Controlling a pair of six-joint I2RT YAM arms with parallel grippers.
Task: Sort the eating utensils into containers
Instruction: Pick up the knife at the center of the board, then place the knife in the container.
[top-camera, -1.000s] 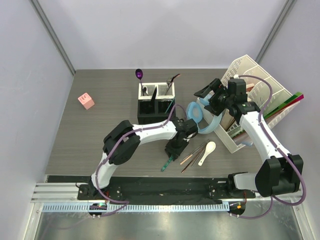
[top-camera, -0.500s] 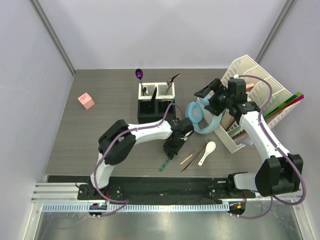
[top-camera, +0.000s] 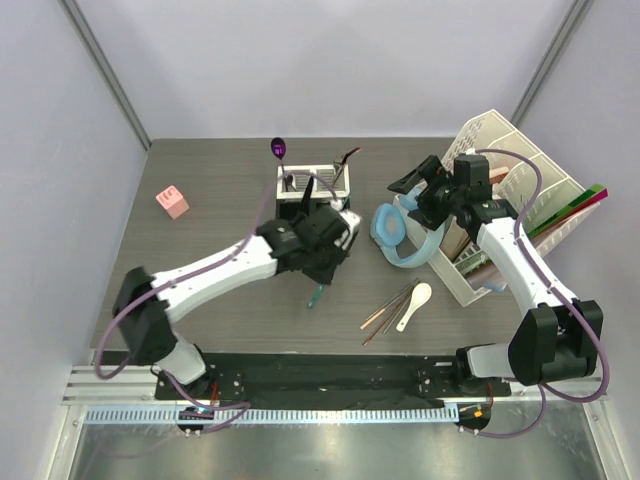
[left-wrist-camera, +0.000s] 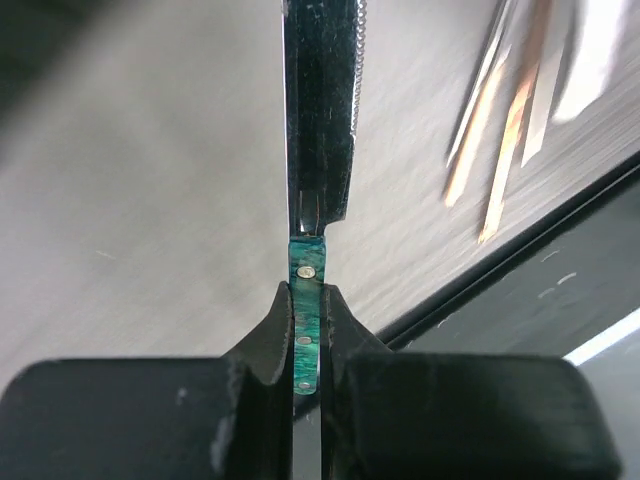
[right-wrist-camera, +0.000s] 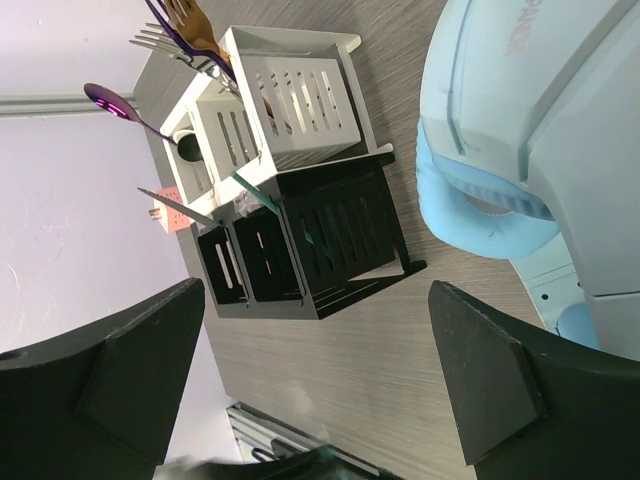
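Note:
A knife with a green-patterned handle (left-wrist-camera: 305, 300) and a black serrated blade (left-wrist-camera: 320, 130) hangs off the table, and my left gripper (left-wrist-camera: 305, 295) is shut on the handle. From above, the left gripper (top-camera: 322, 268) sits just in front of the black caddy (top-camera: 300, 212), with the knife's end (top-camera: 313, 297) pointing down toward the table. Brown chopsticks (top-camera: 385, 305) and a white soup spoon (top-camera: 414, 303) lie on the table to the right. A purple spoon (top-camera: 278, 148) and forks stand in the caddy (right-wrist-camera: 330, 230). My right gripper (top-camera: 412, 185) is open and empty, held high to the caddy's right.
A light blue ring-shaped thing (top-camera: 398, 235) leans against the big white slotted rack (top-camera: 510, 190) at the right. A small pink block (top-camera: 172, 202) sits at the left. The black rail (top-camera: 320, 375) runs along the near edge.
My left gripper shut on the green-handled knife, lifted it off the table, and carried it left and back toward the caddy. The right arm stayed still.

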